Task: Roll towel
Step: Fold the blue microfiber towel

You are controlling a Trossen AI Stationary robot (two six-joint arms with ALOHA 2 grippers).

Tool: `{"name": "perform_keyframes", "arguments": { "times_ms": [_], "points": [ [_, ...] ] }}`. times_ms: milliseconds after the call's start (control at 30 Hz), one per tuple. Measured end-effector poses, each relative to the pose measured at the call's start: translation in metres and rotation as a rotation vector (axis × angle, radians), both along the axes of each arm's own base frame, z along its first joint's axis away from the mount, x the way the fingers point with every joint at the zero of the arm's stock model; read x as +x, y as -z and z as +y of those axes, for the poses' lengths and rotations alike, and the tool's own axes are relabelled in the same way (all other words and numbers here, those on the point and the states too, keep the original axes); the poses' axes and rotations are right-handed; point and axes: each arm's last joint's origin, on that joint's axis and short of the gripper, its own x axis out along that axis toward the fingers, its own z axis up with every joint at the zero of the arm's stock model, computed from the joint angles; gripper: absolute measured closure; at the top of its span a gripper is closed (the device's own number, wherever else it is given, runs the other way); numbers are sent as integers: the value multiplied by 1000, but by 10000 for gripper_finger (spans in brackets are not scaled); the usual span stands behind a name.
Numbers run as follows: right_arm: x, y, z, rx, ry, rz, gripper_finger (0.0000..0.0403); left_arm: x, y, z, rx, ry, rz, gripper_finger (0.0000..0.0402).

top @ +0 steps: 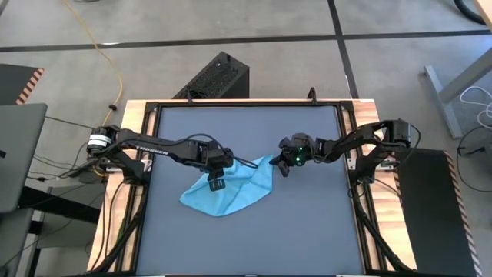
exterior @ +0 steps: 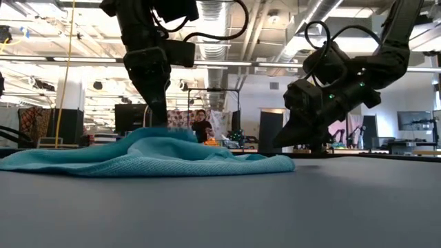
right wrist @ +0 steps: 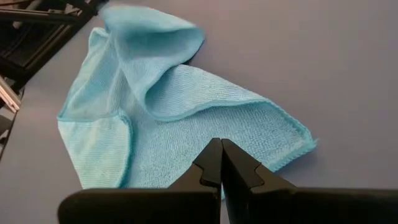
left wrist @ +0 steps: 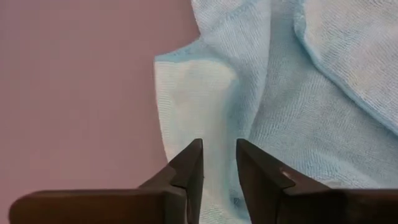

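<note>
The left arm (top: 154,148) reaches in from the left side of the dark grey table (top: 246,238). Its left gripper (top: 216,183) points down over the left part of the towel (top: 231,188). In the left wrist view its two dark fingers (left wrist: 189,171) stand a little apart, with a thin gap between them. Blue cloth shows through that gap, but the fingers are not clamped on it. From the low view the gripper comes straight down to the highest bump of the cloth.

The towel is sky blue and soft. It lies in a crumpled heap near the middle of the table, a little to the left. It is not rolled. One flap is folded over the rest, and its edges make loose waves (right wrist: 186,93). In the low view it lies low and wide on the table (exterior: 151,158).

The right arm (top: 369,138) reaches in from the right side. Its right gripper (top: 283,165) sits at the far right corner of the towel, tilted down at the table. Its fingers (right wrist: 214,165) are pressed together and hold nothing. The tips hang just above the cloth's edge.

Far behind the table, a person (exterior: 200,127) is in the room.
</note>
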Motion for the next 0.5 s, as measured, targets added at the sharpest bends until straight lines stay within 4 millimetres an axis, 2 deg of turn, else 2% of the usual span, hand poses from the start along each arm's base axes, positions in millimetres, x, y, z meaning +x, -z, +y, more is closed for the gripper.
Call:
{"name": "perform_keyframes", "arguments": {
  "times_ms": [333,500],
  "points": [
    [-4,6,-2,-40,58,82,376,0,0,8,8,13,2,314],
    [-7,7,-10,-48,95,90,376,1,-1,12,13,14,-9,313]
  ]
}}
